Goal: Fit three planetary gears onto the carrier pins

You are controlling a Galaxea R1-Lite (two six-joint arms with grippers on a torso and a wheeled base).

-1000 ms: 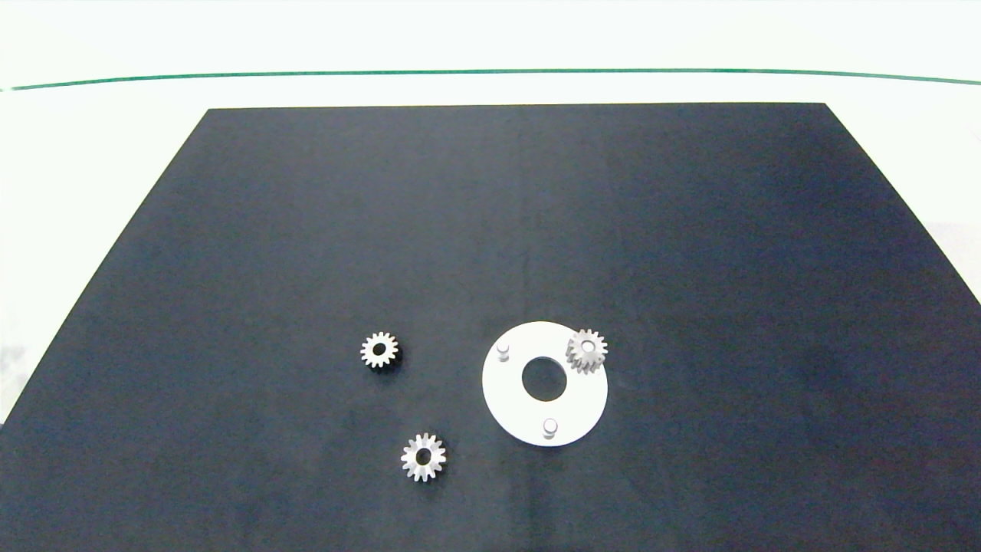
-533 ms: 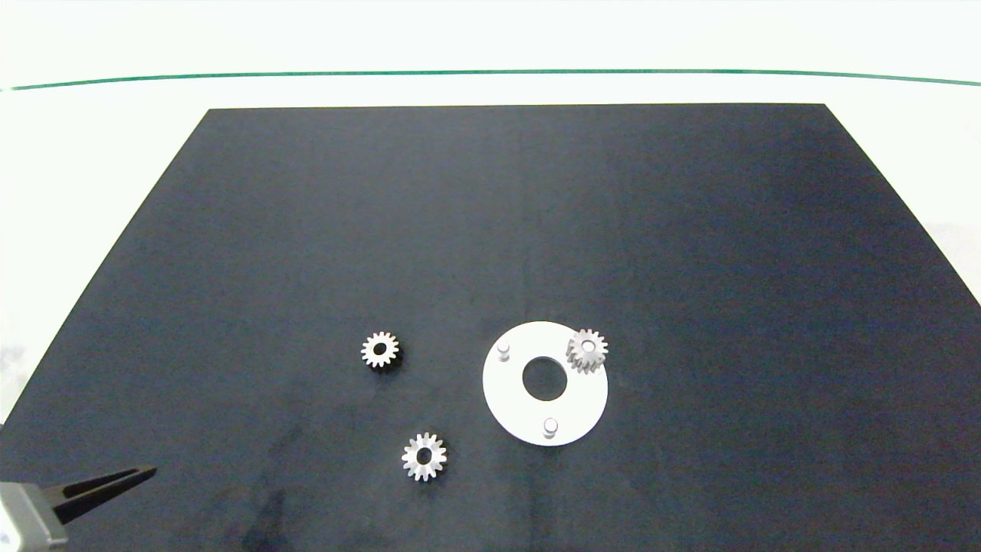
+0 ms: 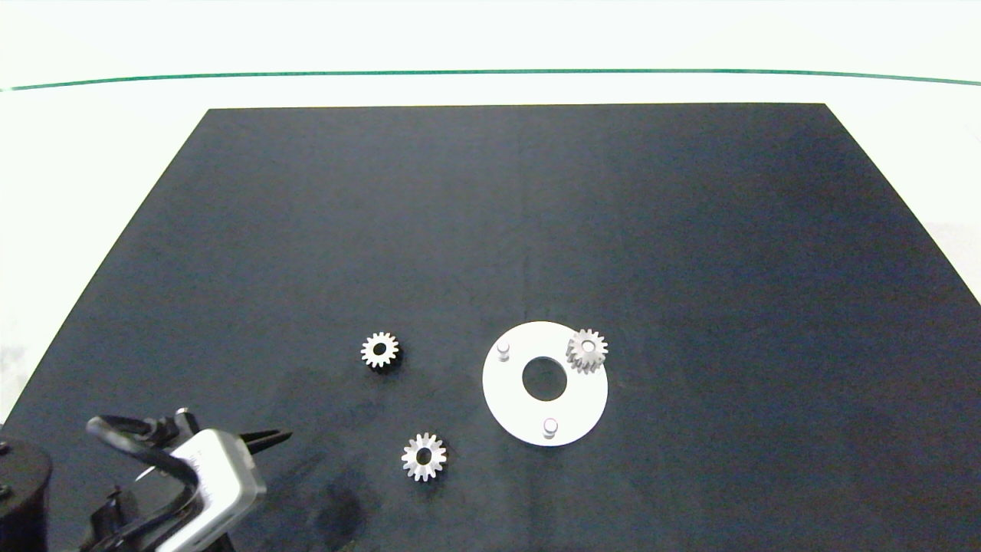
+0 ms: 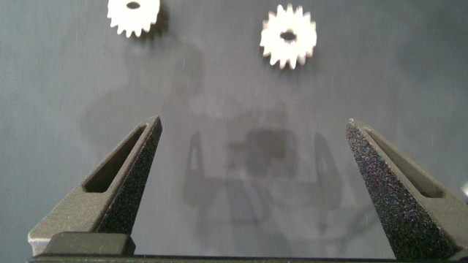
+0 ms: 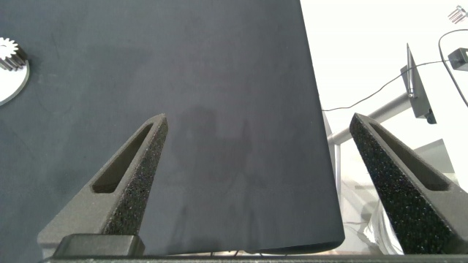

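A flat white round disc (image 3: 567, 414) with a large central hole lies on a dark, matte rectangular mat (image 3: 521, 230) that covers most of the pale table (image 3: 107, 153). Three short pale grey cylindrical pins stand on the disc in a triangle. One small silver-grey metal spur gear (image 3: 587, 350) sits on the pin at the disc's far right edge, flat on the disc. The other two pins are bare — the far-left pin (image 3: 503, 350) and the near pin (image 3: 549, 427).

Two more small silver-grey gears lie flat on the mat, to the left of the disc and apart from it. One loose gear (image 3: 379, 350) lies level with the disc's far side; the other loose gear (image 3: 423, 457) lies nearer the camera, just left of the disc's near edge. The left wrist view shows both of them, (image 4: 134, 13) and (image 4: 289, 36), ahead of the fingers.

The left gripper (image 4: 252, 183) comes in at the head view's lower left corner, over the mat and well apart from both loose gears. Its two grey fingers are spread wide, with nothing between them.

The right gripper (image 5: 267, 183) does not show in the head view. Its own camera shows it above the mat near the mat's edge, fingers spread wide and holding nothing, with the disc's rim (image 5: 14, 84) and the mounted gear (image 5: 9, 52) far off to one side.
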